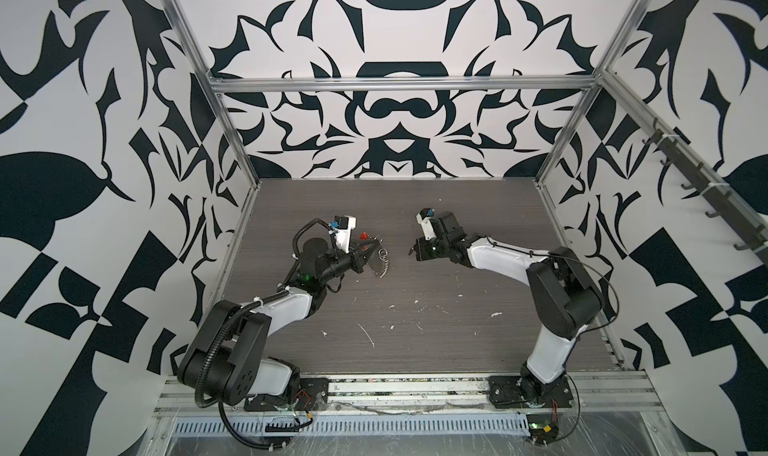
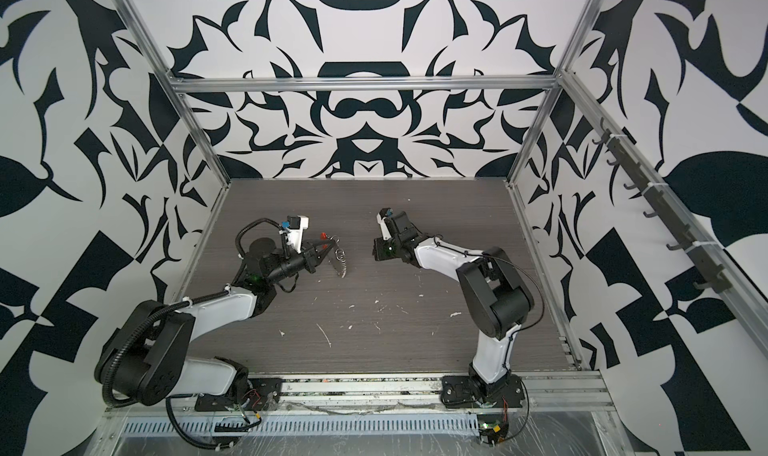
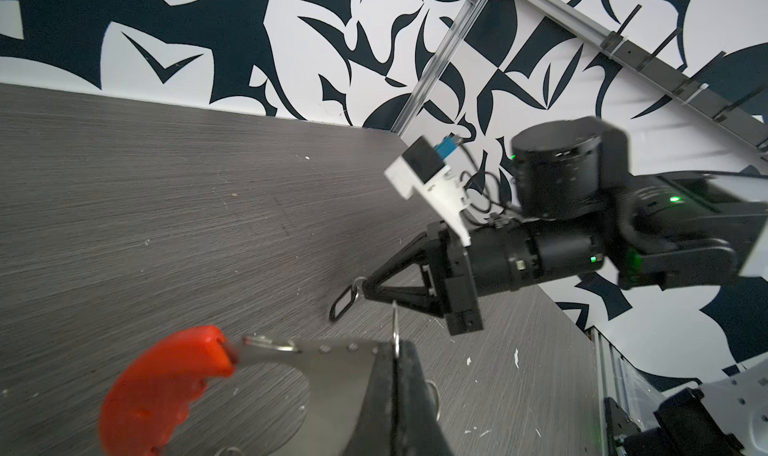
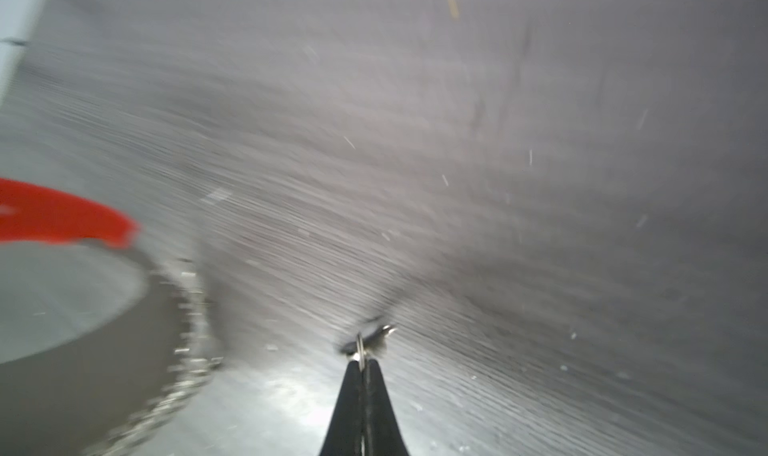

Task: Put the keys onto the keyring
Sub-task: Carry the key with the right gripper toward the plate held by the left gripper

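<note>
- The right gripper [image 4: 362, 364] has its two black fingers pressed together with no gap. At the very tips it pinches the tiny silver ring [image 4: 360, 350] of the small black oblong key fob [image 4: 372, 334].
- The key fob hangs just beyond these fingertips, carried by its ring only. In the left wrist view the key fob [image 3: 341, 303] is sharper, just past the tips of the right gripper [image 3: 368, 287]. Whether it touches the grey wood-grain tabletop [image 3: 166, 184] I cannot tell.
- The left gripper [image 3: 397, 352] is closed too, and it clamps the large keyring of flat grey metal with small silver rings along its edge and a curved red plastic section [image 3: 332, 352]. A thin silver split ring [image 3: 395, 325] stands out of its fingertips, seen on edge.
- The red plastic section [image 3: 166, 383] lies off to one side of the left gripper's fingers.
- In both top views the left gripper [image 1: 365, 252] and the right gripper [image 1: 410, 251] point at each other with their tips apart. The keyring [image 1: 375, 263] is at the left one, so the key fob is near the keyring but not on it.
- The right wrist view is blurred, so the key fob is only a dark smear there. The small rings of the keyring [image 4: 183, 329] are smeared and cut off by the picture edge.
- In the left wrist view the lower part of the keyring is cut off. In both top views the key fob is too small to make out.
</note>
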Available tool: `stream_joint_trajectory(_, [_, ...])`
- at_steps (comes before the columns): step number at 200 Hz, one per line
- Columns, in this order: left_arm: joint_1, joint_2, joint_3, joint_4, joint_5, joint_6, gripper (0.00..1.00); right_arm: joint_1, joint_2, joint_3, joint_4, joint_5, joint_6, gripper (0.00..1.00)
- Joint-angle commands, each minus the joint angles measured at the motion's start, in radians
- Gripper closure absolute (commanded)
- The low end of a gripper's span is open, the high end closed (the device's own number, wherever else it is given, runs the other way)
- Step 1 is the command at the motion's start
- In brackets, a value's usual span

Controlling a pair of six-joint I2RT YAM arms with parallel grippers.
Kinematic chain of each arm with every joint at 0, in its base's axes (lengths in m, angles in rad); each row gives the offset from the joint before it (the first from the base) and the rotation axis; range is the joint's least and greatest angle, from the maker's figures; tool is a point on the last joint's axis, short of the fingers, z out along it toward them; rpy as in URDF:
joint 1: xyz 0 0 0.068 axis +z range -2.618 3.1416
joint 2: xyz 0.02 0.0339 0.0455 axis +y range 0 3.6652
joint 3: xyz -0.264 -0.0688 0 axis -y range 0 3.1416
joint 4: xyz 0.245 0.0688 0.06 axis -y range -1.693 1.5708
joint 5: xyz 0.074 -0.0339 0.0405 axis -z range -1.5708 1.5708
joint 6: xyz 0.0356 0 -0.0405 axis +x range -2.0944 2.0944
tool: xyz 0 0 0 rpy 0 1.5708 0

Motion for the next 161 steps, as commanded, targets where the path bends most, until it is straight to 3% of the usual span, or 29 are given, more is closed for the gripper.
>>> stream_joint_trajectory(1, [0.002, 0.013, 0.018, -0.046, -0.035, -0.002, 1.00, -0.002, -0.104, -0.004, 0.036, 0.044, -0.020, 1.00])
stream_joint_trajectory(28, [0.002, 0.032, 0.080, -0.154, -0.032, -0.011, 1.00, -0.002, -0.187, 0.011, -0.038, -0.071, -0.068, 1.00])
stream_joint_trajectory(64, [0.002, 0.033, 0.170, -0.221, -0.120, -0.022, 1.00, -0.002, -0.292, 0.018, -0.105, -0.167, -0.088, 1.00])
stream_joint_trajectory(99, [0.000, 0.015, 0.207, -0.252, -0.118, 0.145, 1.00, -0.002, -0.376, -0.005, -0.134, -0.205, -0.092, 1.00])
stream_joint_trajectory(132, [0.001, 0.002, 0.225, -0.284, 0.020, 0.332, 1.00, -0.003, -0.428, -0.043, -0.139, -0.197, -0.064, 1.00])
stream_joint_trajectory(161, [0.000, -0.016, 0.163, -0.154, 0.125, 0.439, 1.00, -0.003, -0.470, -0.043, -0.165, -0.215, -0.051, 1.00])
